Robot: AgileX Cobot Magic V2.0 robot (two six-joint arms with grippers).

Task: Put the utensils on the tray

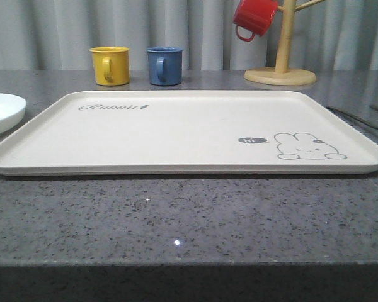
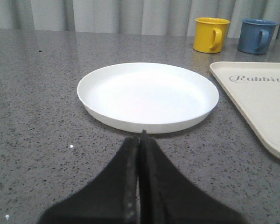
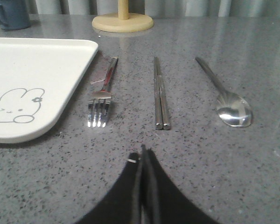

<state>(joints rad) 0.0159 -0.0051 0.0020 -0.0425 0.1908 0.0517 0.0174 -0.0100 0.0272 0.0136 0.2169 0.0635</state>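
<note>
The cream tray [image 1: 176,135] with the rabbit drawing lies bare in the middle of the grey table. A white plate [image 2: 148,94] rests on the table left of the tray [image 2: 266,107]; its edge shows as the plate [image 1: 0,112] in the front view. My left gripper [image 2: 140,140] is shut and empty, just short of the plate's near rim. Right of the tray [image 3: 32,88] lie a fork [image 3: 101,95], chopsticks [image 3: 160,93] and a spoon [image 3: 226,98], side by side. My right gripper [image 3: 143,154] is shut and empty, a little short of the fork and chopsticks.
A yellow mug [image 1: 110,65] and a blue mug [image 1: 164,65] stand behind the tray. A wooden mug tree [image 1: 281,69] at the back right holds a red mug [image 1: 253,17]. A curtain closes off the back.
</note>
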